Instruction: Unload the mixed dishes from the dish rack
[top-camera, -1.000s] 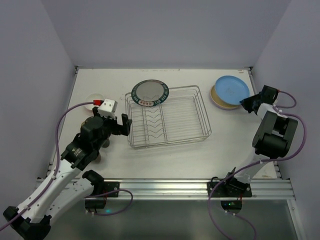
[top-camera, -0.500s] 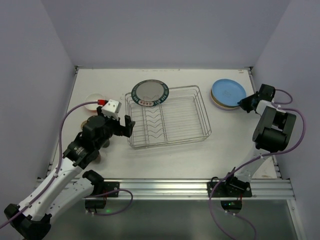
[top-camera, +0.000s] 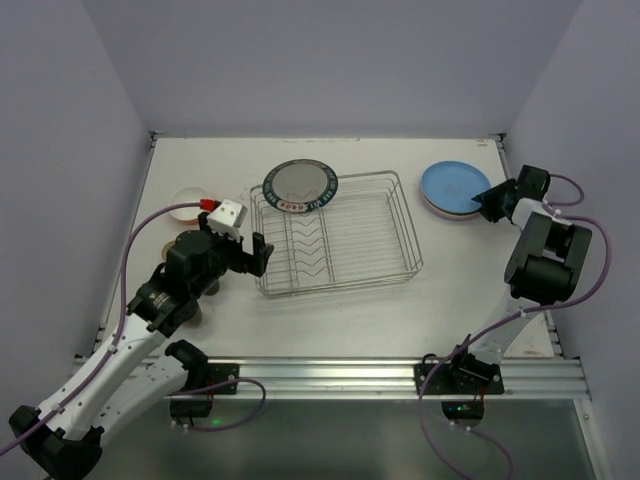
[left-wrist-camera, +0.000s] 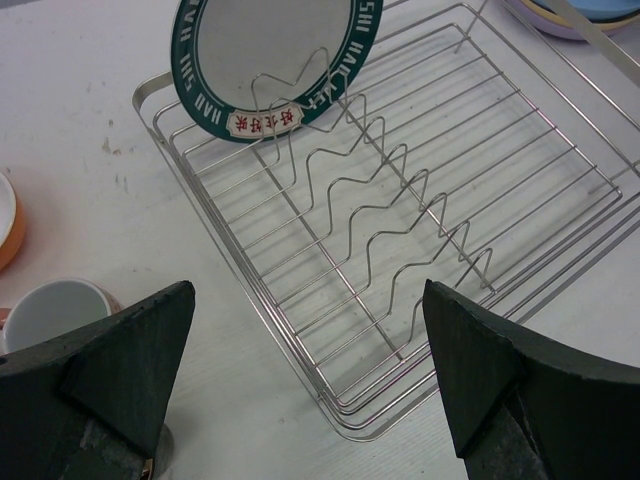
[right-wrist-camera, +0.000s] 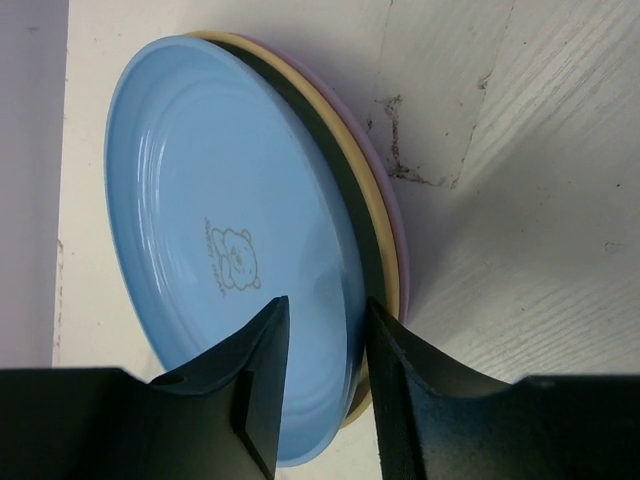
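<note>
Clearly the blue plate (right-wrist-camera: 215, 235) has its rim inside the right gripper (right-wrist-camera: 323, 312).

Fig., left wrist view: patterned plate (left-wrist-camera: 270, 45), green rim w/ white caps, we read approx. "HAO… SHI"; red-white label (left-wrist-camera: 262, 122) w/ Chinese chars. Blue plate (right-wrist-camera: 200, 190): bear logo (right-wrist-camera: 235, 262), script illegible.

White arms (top-camera: 110, 368) with chunky black joints (top-camera: 548, 264), trailing looping purple cables (top-camera: 160, 209).

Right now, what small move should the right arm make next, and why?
Probably draw the right tool straight back off the blue plate: its jaws stand apart around the rim, the plate lies flat on the other plates, and a patterned plate waits in the rack.
</note>
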